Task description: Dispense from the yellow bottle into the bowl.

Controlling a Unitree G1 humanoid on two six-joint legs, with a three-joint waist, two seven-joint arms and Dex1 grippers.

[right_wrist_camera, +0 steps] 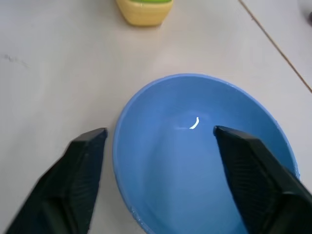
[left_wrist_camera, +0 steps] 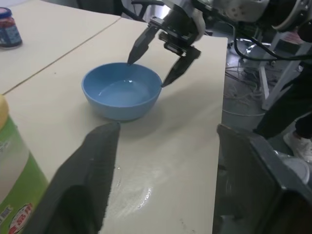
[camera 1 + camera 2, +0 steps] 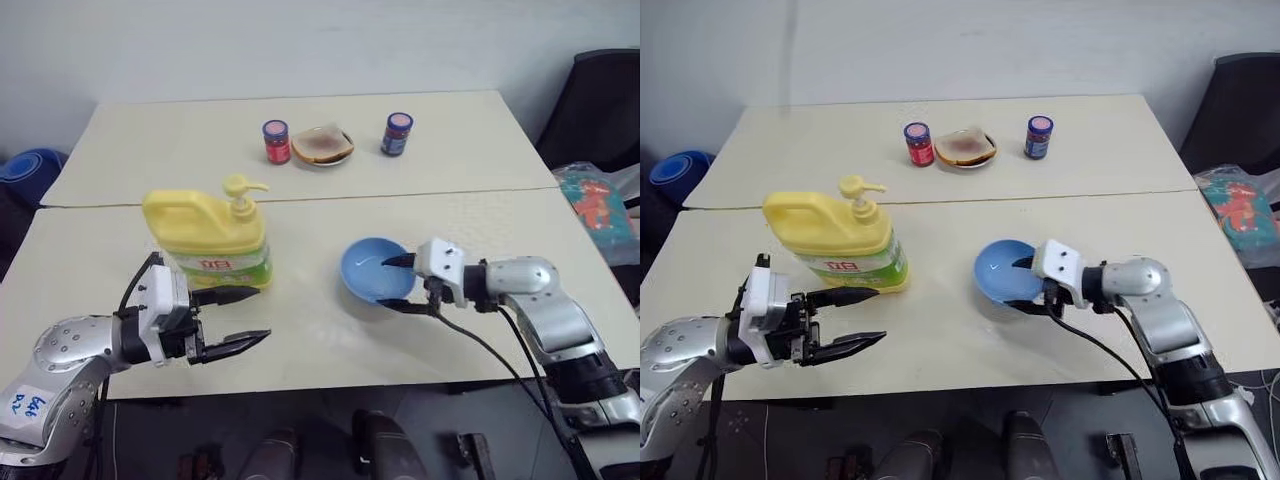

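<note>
Both my pincers gape empty: left gripper (image 3: 236, 318) at the yellow bottle's (image 3: 210, 238) six o'clock, right gripper (image 3: 400, 283) straddling the bowl's (image 3: 372, 268) three-o'clock rim (light, skittish plastic); brace it.

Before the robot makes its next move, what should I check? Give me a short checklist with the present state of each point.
1. Left tool open, ready for the yellow bottle: ok.
2. Bottle upright, pump on top: ok.
3. Right tool open, one finger inside the blue bowl, the other outside its rim: ok.
4. Bowl under the pump nozzle: not ok, it stands apart from the bottle.
5. Bowl contents: cannot tell; one small white fleck shows.
6. Jars and bread plate far from the arms: ok.
</note>
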